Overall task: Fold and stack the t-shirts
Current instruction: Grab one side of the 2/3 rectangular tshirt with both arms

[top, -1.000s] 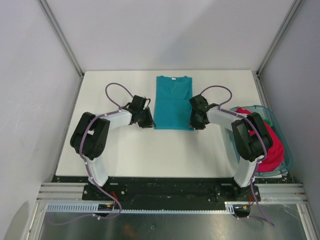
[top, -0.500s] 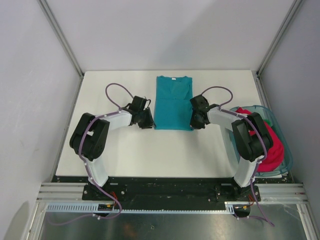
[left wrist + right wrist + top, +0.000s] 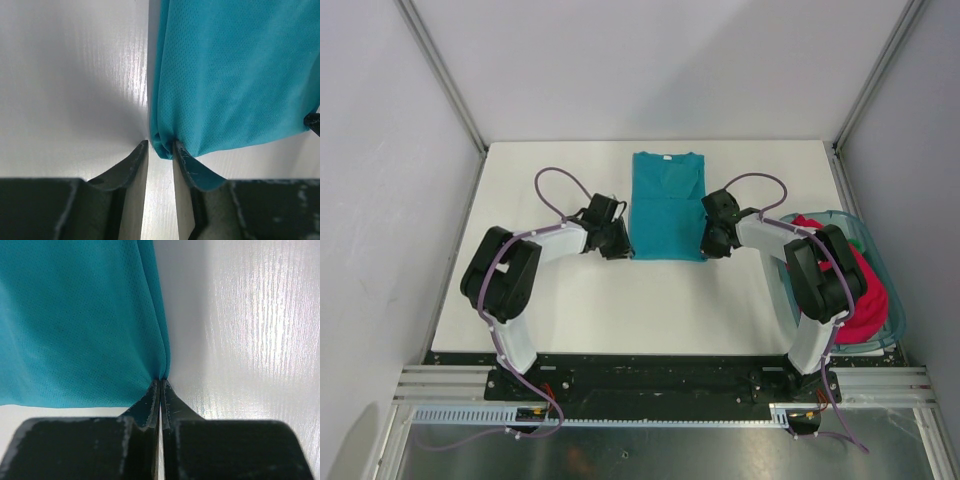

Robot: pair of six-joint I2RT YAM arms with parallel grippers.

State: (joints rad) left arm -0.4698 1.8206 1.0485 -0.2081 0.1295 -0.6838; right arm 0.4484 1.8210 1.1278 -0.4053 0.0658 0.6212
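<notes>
1. The teal t-shirt (image 3: 666,205) lies flat on the white table (image 3: 570,300), in the upper centre of the top view. It is folded into a long narrow strip, with the collar at the far end and the hem toward the bottom of the frame.
2. The left gripper (image 3: 617,241) sits low at the lower left corner of this strip. The right gripper (image 3: 711,241) sits at the lower right corner. The two face one another across the hem.
3. In the left wrist view the dark fingers (image 3: 131,162) stand a narrow gap apart, and the white table shows through this gap. The folded corner of the teal cloth sits just at the mouth, between the two tips. It touches the tip on the right side of the frame. I cannot tell if the cloth is really pinched there.
4. In the right wrist view the two fingers (image 3: 144,407) are pressed together, with only a thin line between them. The layered side edge of the teal cloth runs down into the tips and is held there. The cloth fills the left part of that frame, and bare table fills the right part.
5. The magenta t-shirt (image 3: 860,300) lies bunched inside a translucent teal basket (image 3: 892,300) at the right edge of the top view, well apart from the teal t-shirt.
</notes>
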